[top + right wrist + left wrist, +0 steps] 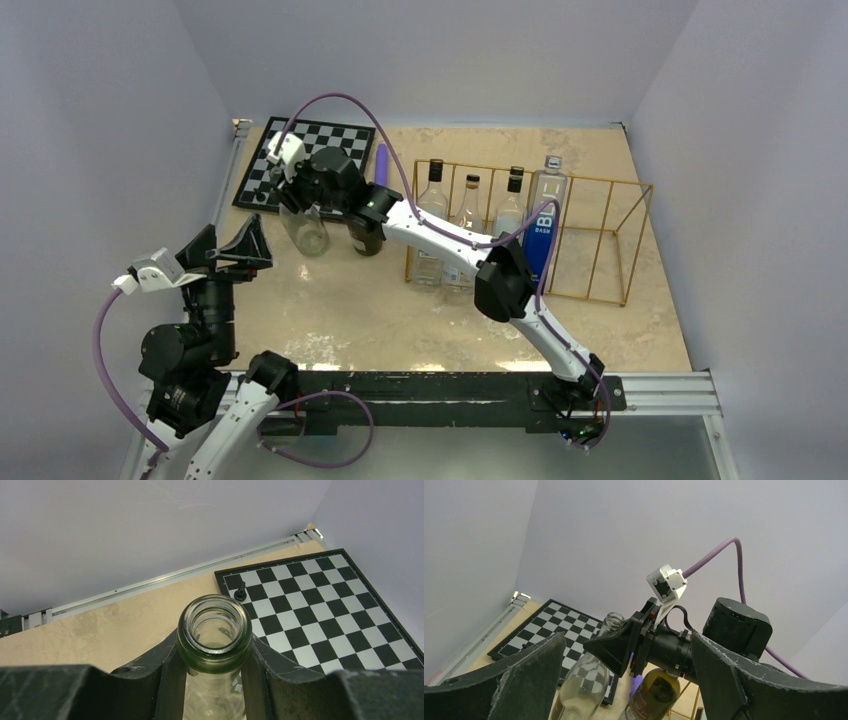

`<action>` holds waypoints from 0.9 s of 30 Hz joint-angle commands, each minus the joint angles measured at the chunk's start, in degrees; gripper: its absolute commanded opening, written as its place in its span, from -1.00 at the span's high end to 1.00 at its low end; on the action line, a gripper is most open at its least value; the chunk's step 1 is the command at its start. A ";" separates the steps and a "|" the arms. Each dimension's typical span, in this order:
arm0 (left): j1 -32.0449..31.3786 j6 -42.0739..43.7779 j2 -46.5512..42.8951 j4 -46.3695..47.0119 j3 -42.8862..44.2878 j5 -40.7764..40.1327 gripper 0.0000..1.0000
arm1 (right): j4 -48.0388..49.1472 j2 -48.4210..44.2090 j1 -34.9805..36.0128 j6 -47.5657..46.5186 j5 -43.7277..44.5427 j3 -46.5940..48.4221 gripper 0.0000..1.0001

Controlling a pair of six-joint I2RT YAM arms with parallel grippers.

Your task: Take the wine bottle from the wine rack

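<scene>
My right gripper [297, 200] is shut on the neck of a clear glass wine bottle [306, 230], which is upright left of the rack, near the chessboard. In the right wrist view its greenish mouth [215, 630] sits between my fingers [162, 680]. A dark olive bottle [366, 235] stands right beside it. The gold wire wine rack [600, 240] stands to the right and holds several bottles, including a tall blue-labelled one [545, 225]. My left gripper [232, 248] is open and empty, left of both bottles; its view shows the clear bottle [584, 680].
A black-and-white chessboard [345, 140] lies at the back left with a small dark piece [240, 594] on it. A purple object [381, 165] stands behind the dark bottle. My right arm [450, 240] stretches across the front of the rack's left end.
</scene>
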 commanded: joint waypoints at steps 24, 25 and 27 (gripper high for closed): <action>0.16 -0.02 4.43 2.78 0.11 4.89 -0.99 | 9.32 -43.66 0.17 0.57 11.25 -33.33 -0.40; 0.14 -0.01 5.05 2.70 0.29 5.84 -0.99 | 7.99 -47.00 0.17 0.85 13.40 -36.84 -0.40; 0.08 -0.07 6.42 2.53 0.75 7.28 -0.99 | 4.16 -53.87 0.17 2.06 17.43 -43.74 -0.40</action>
